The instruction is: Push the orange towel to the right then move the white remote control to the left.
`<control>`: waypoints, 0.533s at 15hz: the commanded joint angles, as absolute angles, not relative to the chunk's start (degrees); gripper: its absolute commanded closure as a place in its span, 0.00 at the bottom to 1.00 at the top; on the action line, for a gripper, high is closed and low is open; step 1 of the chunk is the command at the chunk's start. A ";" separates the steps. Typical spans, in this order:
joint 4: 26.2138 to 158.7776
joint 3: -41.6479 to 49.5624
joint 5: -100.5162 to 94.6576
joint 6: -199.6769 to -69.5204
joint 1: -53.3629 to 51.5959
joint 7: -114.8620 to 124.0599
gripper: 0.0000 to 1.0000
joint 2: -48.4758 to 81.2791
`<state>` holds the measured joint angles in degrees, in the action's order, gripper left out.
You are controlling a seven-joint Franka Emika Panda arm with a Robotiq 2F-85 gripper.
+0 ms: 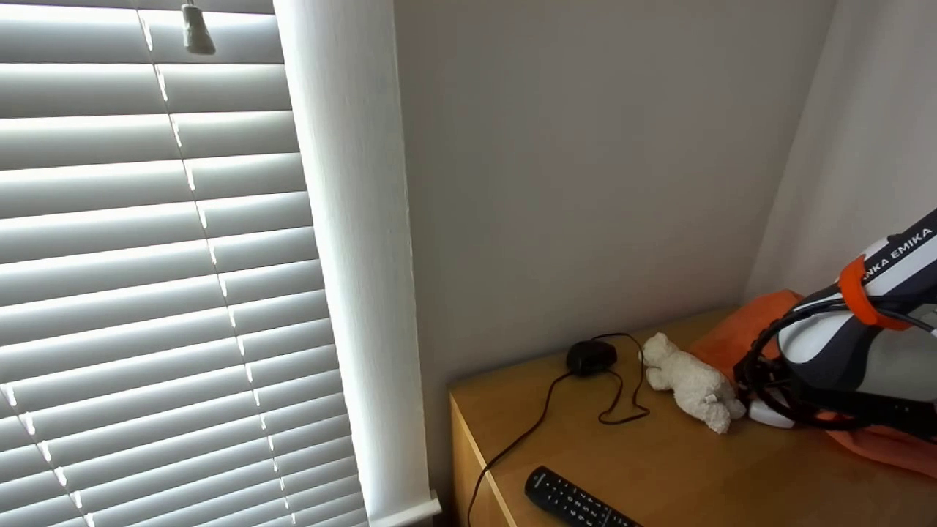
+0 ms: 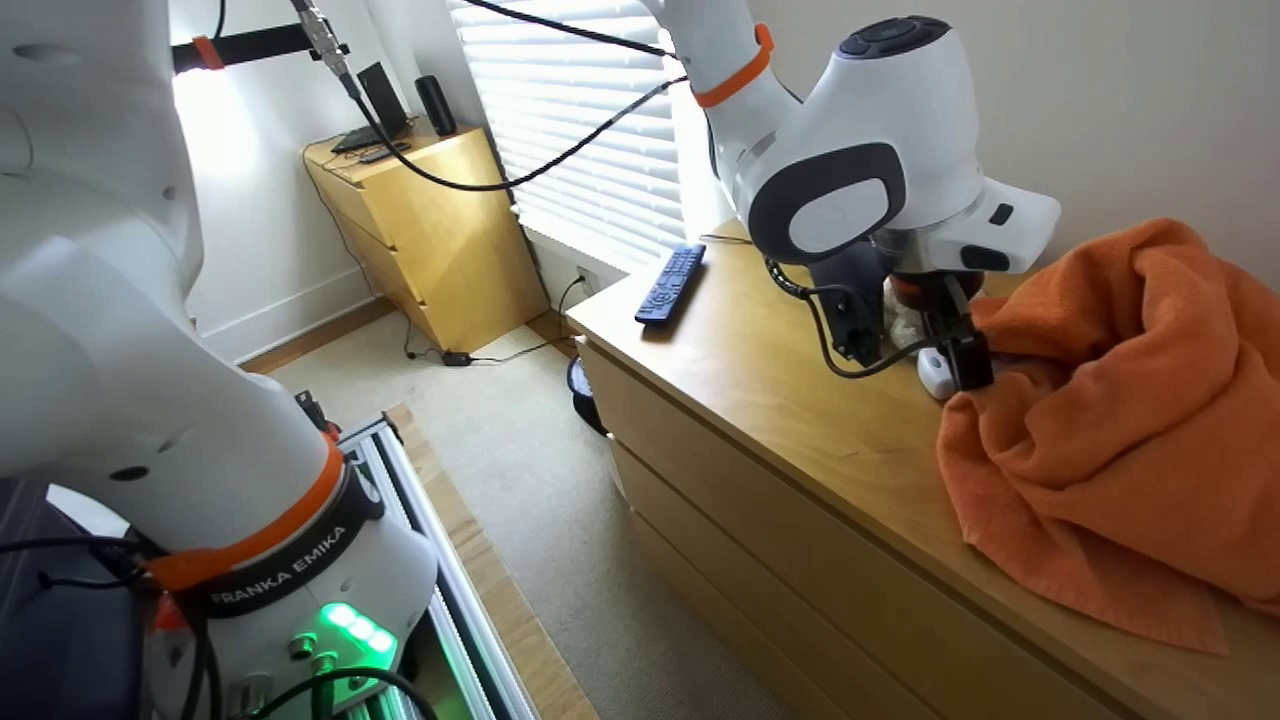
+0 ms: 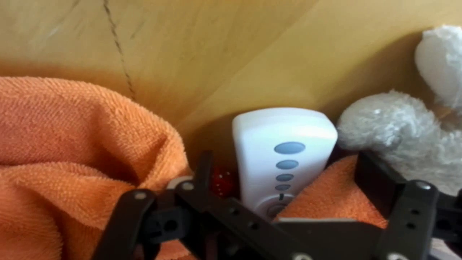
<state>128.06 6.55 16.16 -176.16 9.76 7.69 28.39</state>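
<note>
The white remote [image 3: 283, 133] with grey oval buttons lies on the wooden dresser top, its lower end hidden by the gripper and towel. It also shows in both exterior views [image 1: 770, 414] [image 2: 936, 375]. The crumpled orange towel [image 2: 1130, 430] lies beside it; folds sit on both sides of the remote in the wrist view [image 3: 83, 144]. It is partly behind the arm in an exterior view [image 1: 747, 333]. My gripper [image 3: 290, 175] is open, its fingers low and apart on either side of the remote. It also shows in an exterior view [image 2: 912, 362]. Contact with the remote cannot be told.
A white plush toy [image 1: 692, 384] lies against the remote's side, close to one finger. A small red dotted thing [image 3: 223, 181] sits by the other finger. A black remote [image 2: 672, 285] and a black adapter [image 1: 591, 357] with cable lie on the dresser. A wall stands behind.
</note>
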 commanded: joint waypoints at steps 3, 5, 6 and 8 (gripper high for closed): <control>126.60 10.24 13.79 -171.53 6.32 11.51 0.00 28.93; 126.54 10.21 12.78 -167.63 6.68 11.07 0.00 27.65; 126.52 10.94 11.82 -164.81 6.37 11.11 0.00 26.90; 125.95 10.33 11.45 -160.24 7.13 10.91 0.00 25.79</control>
<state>126.05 9.76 13.23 -166.61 7.13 9.84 28.02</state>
